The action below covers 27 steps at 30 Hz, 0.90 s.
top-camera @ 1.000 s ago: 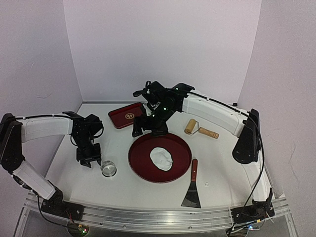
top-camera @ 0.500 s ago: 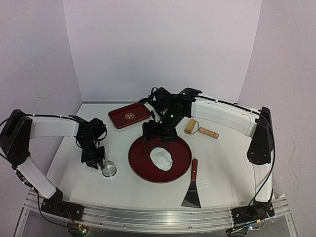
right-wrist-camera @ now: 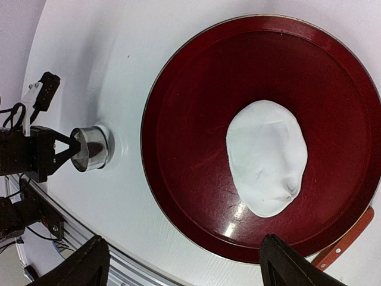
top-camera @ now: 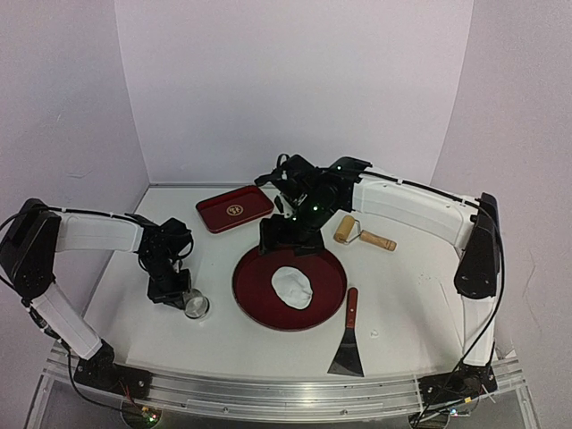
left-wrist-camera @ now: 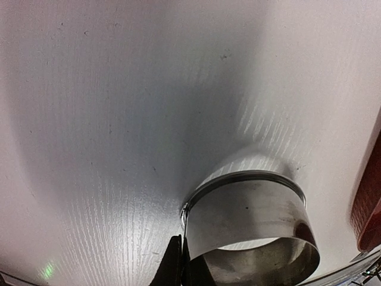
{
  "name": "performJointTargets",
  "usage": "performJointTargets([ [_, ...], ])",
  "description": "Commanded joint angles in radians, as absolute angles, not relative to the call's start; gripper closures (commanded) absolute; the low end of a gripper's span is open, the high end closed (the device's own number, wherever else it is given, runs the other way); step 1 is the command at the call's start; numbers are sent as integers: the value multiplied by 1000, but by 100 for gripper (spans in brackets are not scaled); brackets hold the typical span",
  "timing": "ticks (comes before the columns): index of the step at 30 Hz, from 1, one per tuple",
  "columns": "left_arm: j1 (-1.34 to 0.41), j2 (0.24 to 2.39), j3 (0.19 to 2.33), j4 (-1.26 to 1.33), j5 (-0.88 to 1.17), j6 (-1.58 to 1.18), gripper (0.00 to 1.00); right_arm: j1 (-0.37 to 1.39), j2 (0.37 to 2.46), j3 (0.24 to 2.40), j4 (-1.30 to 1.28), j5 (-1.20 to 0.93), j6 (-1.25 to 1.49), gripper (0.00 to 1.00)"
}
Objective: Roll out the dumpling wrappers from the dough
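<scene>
The dough (top-camera: 292, 286) is a flat white oval sheet in the middle of the round red tray (top-camera: 255, 277); the right wrist view shows it too (right-wrist-camera: 266, 156). No neat round dumpling wrapper is in view. My left gripper (top-camera: 181, 298) is low on the table left of the tray, its jaws pinched on the wall of the shiny metal ring cutter (top-camera: 197, 307), seen close in the left wrist view (left-wrist-camera: 250, 226). My right gripper (top-camera: 290, 241) hangs open and empty over the tray's far rim, fingertips (right-wrist-camera: 89, 265) wide apart.
A wooden rolling pin (top-camera: 362, 234) lies right of the tray at the back. A metal scraper with a red handle (top-camera: 349, 340) lies at the tray's front right. A small rectangular red tray (top-camera: 234, 210) sits at the back left.
My right arm has swung right and toward the round tray's far rim. My left gripper has moved a little nearer to the ring cutter and now pinches its wall.
</scene>
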<state>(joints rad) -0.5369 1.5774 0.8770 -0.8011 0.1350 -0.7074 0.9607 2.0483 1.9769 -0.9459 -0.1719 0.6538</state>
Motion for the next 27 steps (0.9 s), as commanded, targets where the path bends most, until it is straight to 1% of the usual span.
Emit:
performJointTargets([
  [1,-540,1487,948,-782,174,-707,100,964,2006,2046,-940,-161,639,12],
  [5,-538,1389,1008,-720,281,-713,100,964,1993,2116,-897,-218,635,12],
  [7,-539,1359,1045,-679,336,-727,100,963,1974,2137,-831,-249,643,14],
  [9,-538,1352,1091,-658,372,-744,100,957,1942,2146,-768,-263,659,19],
  [11,-538,1357,1153,-625,421,-755,100,944,1904,2132,-681,-282,681,27],
  [13,-537,1366,1199,-569,485,-776,100,927,1852,2088,-596,-299,708,34],
  [15,-536,1373,1222,-475,545,-809,100,890,1794,2012,-461,-331,772,38],
  [18,-534,1392,1248,-351,637,-865,100,812,1704,1816,-207,-423,925,43],
  [20,-532,1415,1268,-282,679,-900,100,769,1667,1743,-88,-472,1001,44],
  [21,-533,1426,1281,-268,701,-905,100,762,1667,1736,-80,-491,1005,44],
  [23,-532,1449,1315,-265,723,-904,100,757,1684,1748,-80,-549,1007,40],
  [27,-532,1478,1357,-202,804,-915,100,757,1714,1755,-71,-633,1026,39],
])
